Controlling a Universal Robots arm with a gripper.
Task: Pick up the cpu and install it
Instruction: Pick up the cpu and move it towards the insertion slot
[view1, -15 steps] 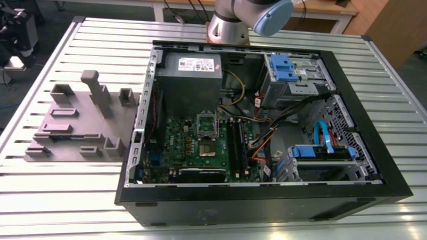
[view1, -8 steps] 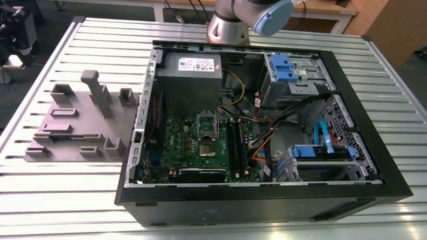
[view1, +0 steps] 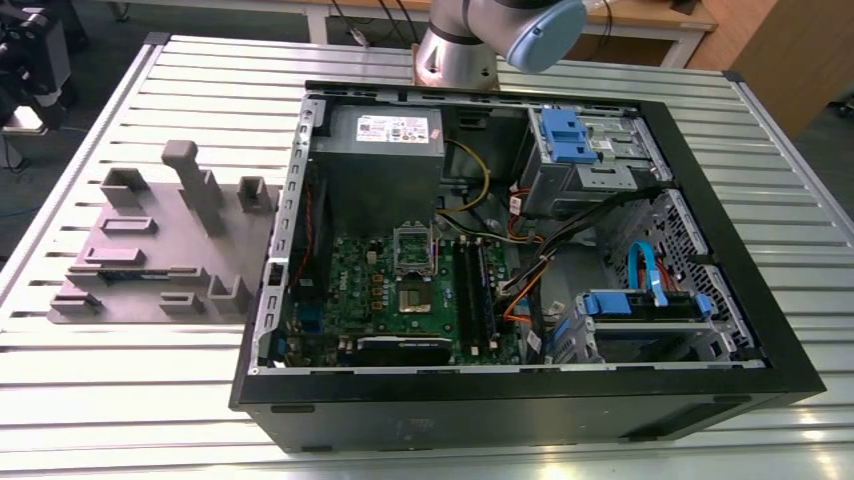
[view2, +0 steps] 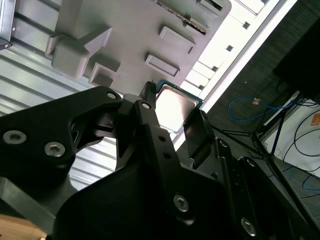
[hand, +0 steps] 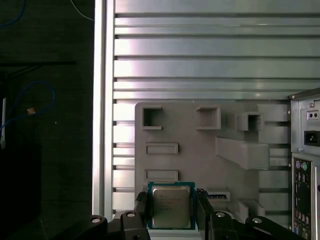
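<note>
The cpu (hand: 171, 206), a small square chip with a shiny silver top and a thin rim, sits between the two black fingers of my gripper (hand: 172, 212), which is shut on its opposite edges. In the second wrist view the cpu (view2: 176, 106) shows in the same grip, with the gripper (view2: 174, 109) high above the mauve-grey tray (view2: 130, 30). The chip looks large against the tray (hand: 200, 160) below it, so it hangs well clear of the tray. In the exterior view the open computer case (view1: 534, 390) shows the metal-framed socket (view1: 414, 270) on the green motherboard.
The grey tray (view1: 147, 250) with upright blocks lies on the slatted metal table (view1: 120, 400) at the exterior view's left, beside the case. The arm's base (view1: 467, 50) stands behind the case. Inside the case are cables, blue drive brackets (view1: 567, 135) and a power supply (view1: 387, 130).
</note>
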